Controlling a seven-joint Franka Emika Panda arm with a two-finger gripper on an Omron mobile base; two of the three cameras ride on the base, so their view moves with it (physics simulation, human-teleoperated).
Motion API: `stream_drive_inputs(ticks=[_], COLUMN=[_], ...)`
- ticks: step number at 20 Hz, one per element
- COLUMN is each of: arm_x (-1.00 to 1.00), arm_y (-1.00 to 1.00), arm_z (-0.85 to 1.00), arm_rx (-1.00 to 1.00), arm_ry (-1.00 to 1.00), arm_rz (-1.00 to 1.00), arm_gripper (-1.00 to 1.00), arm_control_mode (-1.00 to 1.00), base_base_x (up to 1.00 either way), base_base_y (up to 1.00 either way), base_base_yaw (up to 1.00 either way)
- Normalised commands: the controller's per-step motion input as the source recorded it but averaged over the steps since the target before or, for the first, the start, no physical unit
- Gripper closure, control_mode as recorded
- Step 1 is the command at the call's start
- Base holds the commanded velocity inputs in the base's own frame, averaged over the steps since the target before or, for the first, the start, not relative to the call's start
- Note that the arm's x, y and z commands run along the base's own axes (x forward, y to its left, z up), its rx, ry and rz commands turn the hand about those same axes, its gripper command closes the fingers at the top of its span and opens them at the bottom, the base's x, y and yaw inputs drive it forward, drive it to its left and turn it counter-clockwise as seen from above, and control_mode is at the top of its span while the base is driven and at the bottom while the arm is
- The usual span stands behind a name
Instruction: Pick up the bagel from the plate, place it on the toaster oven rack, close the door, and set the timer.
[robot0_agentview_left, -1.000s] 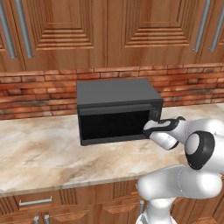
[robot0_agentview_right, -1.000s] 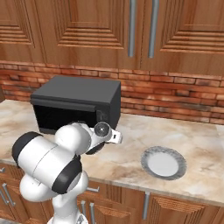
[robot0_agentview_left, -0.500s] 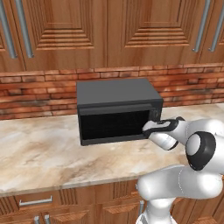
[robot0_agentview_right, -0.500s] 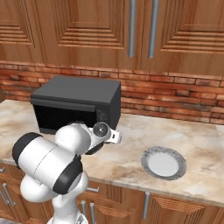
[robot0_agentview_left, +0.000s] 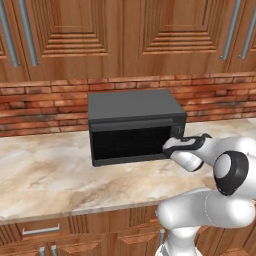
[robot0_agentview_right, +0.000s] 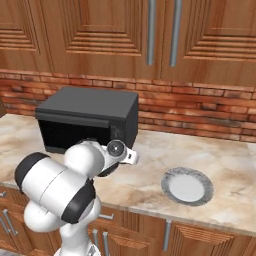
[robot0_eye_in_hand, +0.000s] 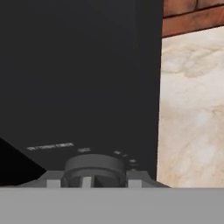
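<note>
Hand view, item: round dark grey timer knob (robot0_eye_in_hand: 94, 168) on the black oven's control strip, close before the camera. Two-finger gripper (robot0_agentview_left: 172, 146) at the oven's right front; jaws partly apart, whether they clasp the knob cannot be told. Wide black glass-windowed door (robot0_agentview_left: 131, 141) stands shut. Round white grey-rimmed plate (robot0_agentview_right: 187, 186) sits bare; dark ring-shaped bagel unseen, presumably inside. Advice: centre on the knob, grip squarely, twist steadily.

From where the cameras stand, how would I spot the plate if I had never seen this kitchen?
Find the black toaster oven on the marble counter below the wooden cupboards. Look along the counter to its right, past the robot's hand, towards the front edge. The plate lies flat there: a round white dish with a speckled grey rim, the only loose thing on that stretch of counter.
</note>
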Motion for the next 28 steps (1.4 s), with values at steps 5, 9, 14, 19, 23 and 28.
stream_drive_inputs(ticks=[5, 9, 14, 19, 23, 28], arm_x=[0.0, 0.0, 0.0, 0.02, 0.09, 0.15], arm_y=[-0.36, -0.46, -0.34, -0.28, -0.41, -0.5], arm_z=[0.0, 0.0, 0.0, 0.08, 0.27, 0.46], arm_rx=[0.17, 0.2, 0.2, 0.19, 0.18, 0.17], arm_ry=[0.0, 0.0, 0.0, 0.0, 0.0, 0.02], arm_rz=[-0.12, -0.14, -0.19, -0.24, -0.24, -0.19], arm_gripper=[1.0, 1.0, 1.0, 1.0, 1.0, 1.0], arm_control_mode=[-1.0, -1.0, -1.0, -1.0, -1.0, -1.0], base_base_x=[0.0, 0.0, 0.0, 0.0, 0.0, 0.0], base_base_y=[0.0, 0.0, 0.0, 0.0, 0.0, 0.0], base_base_yaw=[0.0, 0.0, 0.0, 0.0, 0.0, 0.0])
